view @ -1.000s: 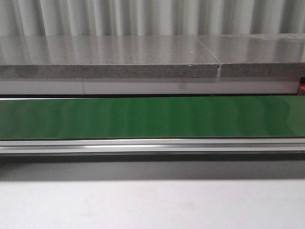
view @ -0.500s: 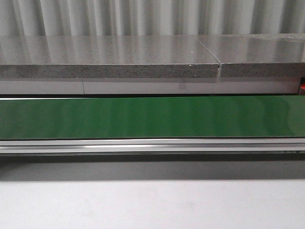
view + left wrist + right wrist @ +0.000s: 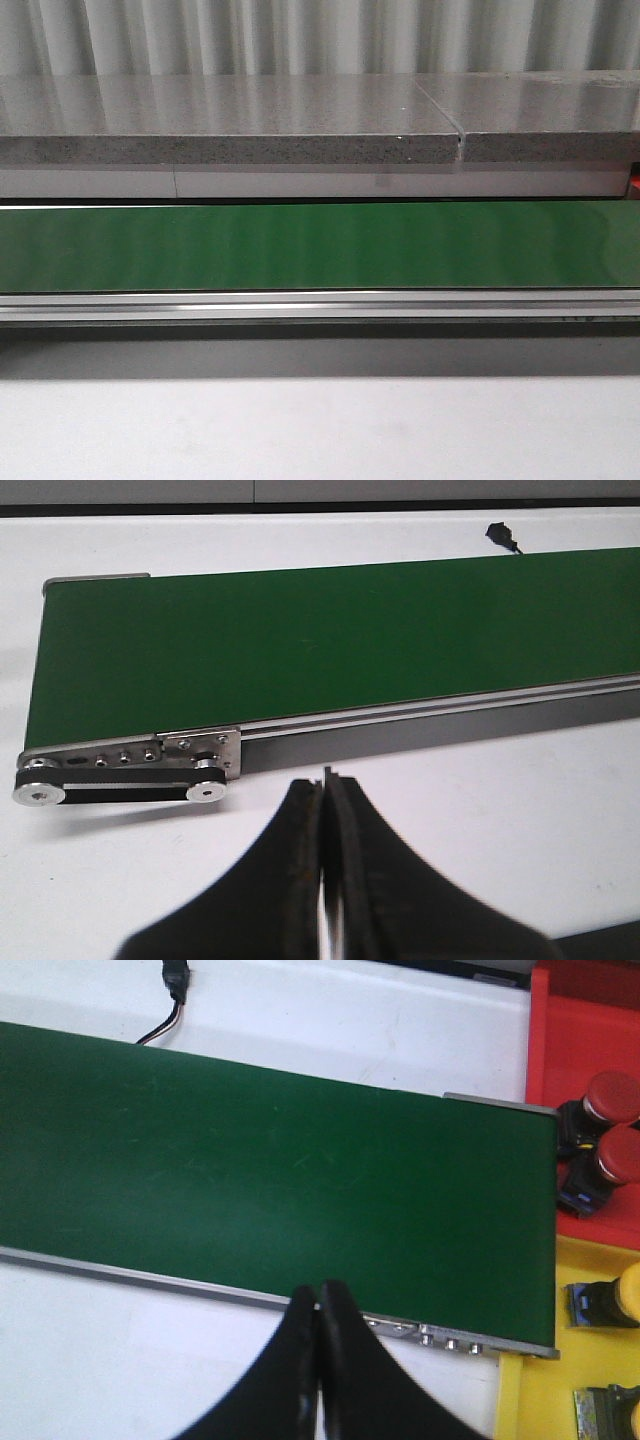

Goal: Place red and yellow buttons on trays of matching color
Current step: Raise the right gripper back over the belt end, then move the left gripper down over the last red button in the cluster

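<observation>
Two red buttons (image 3: 605,1125) with black bases lie on the red tray (image 3: 575,1030) beside the belt's end in the right wrist view. Two yellow buttons (image 3: 612,1302) rest on the yellow tray (image 3: 540,1400) next to it. My right gripper (image 3: 318,1295) is shut with nothing in it, over the near rail of the green belt (image 3: 270,1180). My left gripper (image 3: 324,785) is shut and empty above the white table, just in front of the other belt end (image 3: 130,770). The belt carries no button in any view.
The green conveyor belt (image 3: 320,245) runs across the front view with an aluminium rail (image 3: 320,305) before it and a grey stone ledge (image 3: 230,130) behind. A black cable plug (image 3: 177,980) lies beyond the belt; a small black item (image 3: 500,532) lies past it too.
</observation>
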Motion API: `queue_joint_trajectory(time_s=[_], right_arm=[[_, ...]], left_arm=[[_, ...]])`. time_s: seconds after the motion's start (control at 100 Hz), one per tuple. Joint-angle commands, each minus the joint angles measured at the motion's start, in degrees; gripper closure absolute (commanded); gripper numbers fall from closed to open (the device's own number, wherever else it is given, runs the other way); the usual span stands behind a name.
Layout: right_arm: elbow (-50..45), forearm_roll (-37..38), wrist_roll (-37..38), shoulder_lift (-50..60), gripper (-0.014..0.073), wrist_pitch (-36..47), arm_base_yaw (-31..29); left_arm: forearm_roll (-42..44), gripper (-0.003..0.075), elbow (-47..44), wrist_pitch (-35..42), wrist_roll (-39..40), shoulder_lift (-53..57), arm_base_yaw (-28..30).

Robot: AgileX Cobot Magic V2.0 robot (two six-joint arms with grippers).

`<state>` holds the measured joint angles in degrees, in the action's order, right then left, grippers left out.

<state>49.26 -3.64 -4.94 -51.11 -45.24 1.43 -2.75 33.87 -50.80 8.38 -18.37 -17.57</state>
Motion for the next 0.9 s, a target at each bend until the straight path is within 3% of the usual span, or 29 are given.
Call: queue_joint_trajectory(time_s=[0.0, 0.31, 0.51, 0.79, 0.89], right_arm=[[-1.69, 0.02, -0.98, 5.23, 0.0662, 4.1, 0.1], [-10.37, 0.02, -0.98, 23.71, 0.0662, 0.65, 0.1], [-11.06, 0.02, -0.98, 32.02, 0.0662, -1.9, 0.1], [-11.06, 0.02, -0.98, 34.14, 0.0662, -1.94, 0.1], [-11.06, 0.02, -0.98, 34.14, 0.0662, -1.94, 0.1]], left_arm=[[-0.36, 0.074, 1.42, 4.21, 0.0, -0.61, -0.42], [-0.36, 0.074, 1.42, 4.21, 0.0, -0.72, -0.42], [-0.36, 0.074, 1.18, 4.44, 0.0, -0.72, -0.42], [0.8, 0.074, 1.74, 7.39, 0.11, -0.97, -0.3], [7.66, 0.074, 3.97, 9.55, 7.68, -2.59, -0.3]])
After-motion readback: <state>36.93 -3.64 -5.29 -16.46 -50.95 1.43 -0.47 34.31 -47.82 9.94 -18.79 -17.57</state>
